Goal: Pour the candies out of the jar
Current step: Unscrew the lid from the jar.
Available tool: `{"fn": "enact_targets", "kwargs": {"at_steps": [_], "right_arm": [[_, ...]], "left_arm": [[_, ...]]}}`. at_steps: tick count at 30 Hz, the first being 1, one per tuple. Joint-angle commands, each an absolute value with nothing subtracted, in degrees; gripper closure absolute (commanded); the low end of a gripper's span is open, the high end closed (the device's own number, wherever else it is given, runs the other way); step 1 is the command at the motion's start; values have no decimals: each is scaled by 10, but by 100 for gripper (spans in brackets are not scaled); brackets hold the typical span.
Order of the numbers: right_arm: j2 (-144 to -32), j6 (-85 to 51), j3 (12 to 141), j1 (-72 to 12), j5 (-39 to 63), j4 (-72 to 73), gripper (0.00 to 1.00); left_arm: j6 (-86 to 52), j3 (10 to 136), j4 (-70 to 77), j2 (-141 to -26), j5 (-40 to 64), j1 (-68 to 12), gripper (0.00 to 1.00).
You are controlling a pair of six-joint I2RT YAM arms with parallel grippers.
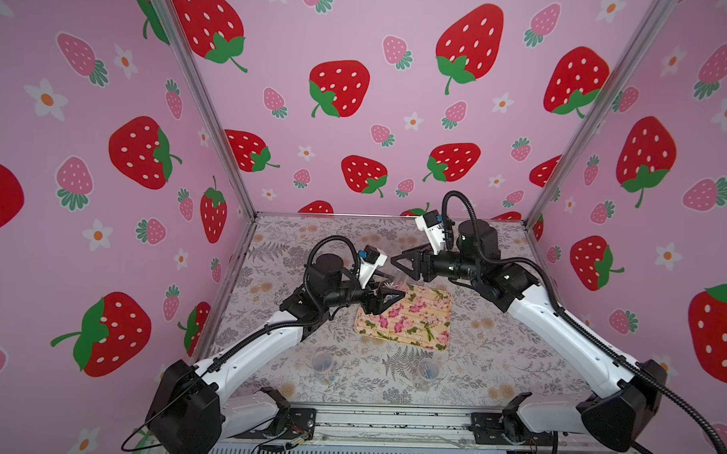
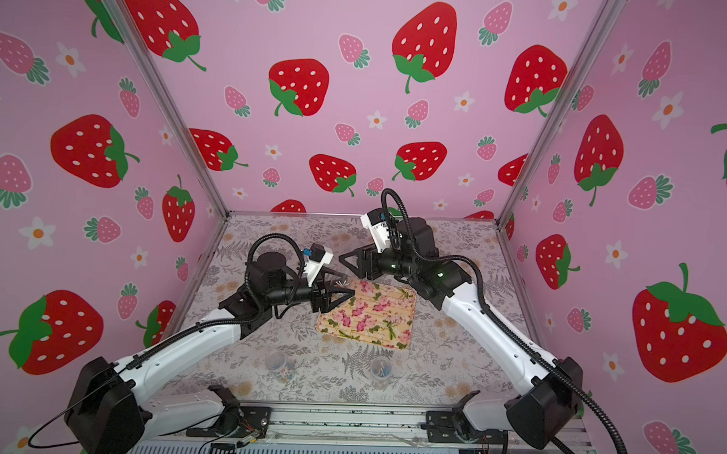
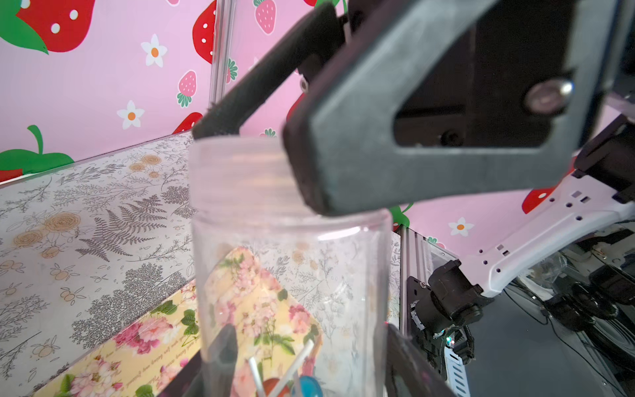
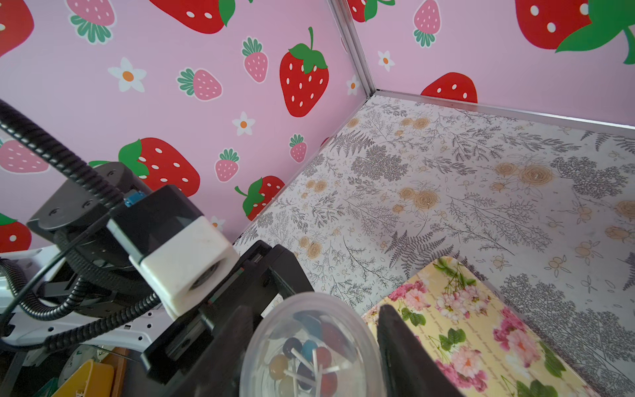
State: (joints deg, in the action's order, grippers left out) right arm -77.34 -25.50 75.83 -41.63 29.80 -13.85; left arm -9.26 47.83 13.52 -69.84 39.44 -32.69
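Currently, reading the clock with 12 at the far wall in the top views.

Jar (image 3: 292,268): clear plastic with a ribbed neck. It is off the table (image 1: 290,242), between the two grippers, above the 11 o'clock corner of the tray (image 1: 417,317). It looks close to level, base toward 8 o'clock and neck toward 2 o'clock.

Candies (image 4: 302,357): all inside the jar, bunched at the base end. The heads are blue, orange, red and dark, and the white sticks point toward the neck. I see none on the tray.

Left gripper (image 1: 394,288): reaches in from 8 o'clock, one finger on either side of the jar's base end. I cannot tell from the left wrist view whether the fingers press the wall or stand just off it.

Right gripper (image 4: 314,309): comes in from 2 o'clock. Its two fingers are closed in against opposite sides of the ribbed neck, so I log it as gripping the jar there. I cannot make out whether a translucent cap sits on the neck or the threads are bare.

Also on the table: second clear jar (image 1: 321,361) at 7 o'clock and third clear jar (image 1: 427,369) at 5 o'clock. Both stand upright, well apart from the tray, and their contents are too small to read.
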Motion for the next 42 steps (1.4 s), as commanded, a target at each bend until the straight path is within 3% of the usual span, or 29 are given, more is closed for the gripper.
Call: {"fn": "enact_targets", "kwargs": {"at_steps": [1,5,10,17,29,34,40,42], "right_arm": [[-771,-237,777,-418,309,-138,56],[-767,-236,777,-419,313,-133,56],[-762,-229,771,-418,310,-134,56],[-761,-195,776,-415,348,-122,52],[-781,-56,816,-359,648,-65,52],[-798,-26,844,-350,692,-75,49],[-809,-8,860,-351,693,-110,49],[-807,-11,856,-351,688,-111,43]], "left_arm": [[-88,507,147,-711,419,-330,34],[-92,518,151,-726,430,-330,38],[-96,522,154,-729,432,-330,53],[-115,512,184,-717,434,-330,62],[-133,554,153,-692,545,-331,64],[-119,586,117,-690,571,-340,63],[-106,579,113,-678,529,-345,63],[-106,574,118,-677,519,-345,63]]}}
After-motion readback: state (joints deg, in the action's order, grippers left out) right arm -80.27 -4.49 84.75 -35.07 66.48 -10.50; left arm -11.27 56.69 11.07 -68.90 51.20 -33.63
